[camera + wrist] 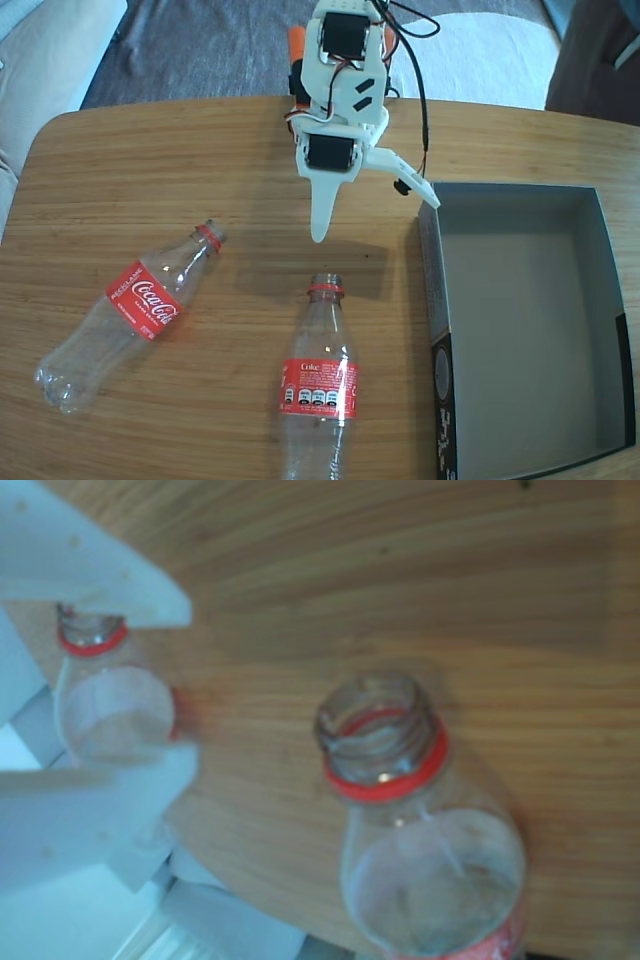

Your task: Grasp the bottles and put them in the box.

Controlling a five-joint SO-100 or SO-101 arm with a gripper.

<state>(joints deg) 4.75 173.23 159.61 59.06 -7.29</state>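
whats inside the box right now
Nothing: the box shows only its bare dark grey floor in the fixed view. Its lower left corner runs out of the picture, so that bit is unseen. Both bottles, one and the other, lie on the table outside it.

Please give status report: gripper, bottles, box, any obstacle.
Gripper open, empty, above table. Both bottles lie on the table, untouched: one at left, one at centre. Box empty, at right. Nothing in the way.
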